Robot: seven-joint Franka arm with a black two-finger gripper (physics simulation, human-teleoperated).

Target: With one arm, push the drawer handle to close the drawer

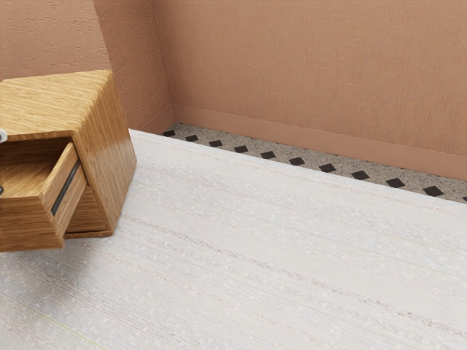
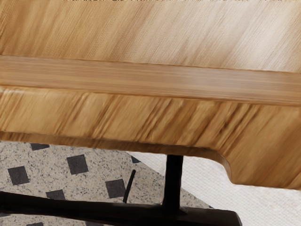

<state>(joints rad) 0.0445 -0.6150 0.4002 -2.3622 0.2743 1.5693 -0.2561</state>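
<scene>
Wrist view, nearest items: a brown, straight-grained wooden face (image 2: 117, 115) lies close to the camera. Beside it is the black bar-shaped handle (image 2: 141, 214), the part to be pushed. A short black post (image 2: 173, 181) joins the bar and reaches the edge of the wood. Beyond the handle lie a speckled grey tile floor with dark diamond insets (image 2: 37, 162) and part of a white surface.

End effector status: whether it is spread or pressed together cannot be told. Contact with the handle cannot be confirmed.

Exterior view: the brown wooden drawer (image 1: 29, 222) is at the lower left of the frame, extended from its housing. A dark slide rail (image 1: 66, 188) is exposed along its side wall. Behind it, the brown wooden cabinet (image 1: 106, 146) stands at the left of the frame on the white, faintly streaked tabletop (image 1: 255, 248), which extends to the lower right. Farther back, the pinkish-tan textured wall (image 1: 306, 73) crosses the upper part of the frame.

Current step (judged): alignment or first contact at the handle; closure remains to be completed.

Next move (judged):
1. Bring the end effector squarely against the outer side of the bar.
2. Push toward the cabinet, parallel to the rail, with steady force.
3. Continue until the drawer front seats.

Caution: an off-centre push may bind the drawer or slip off the bar.
</scene>
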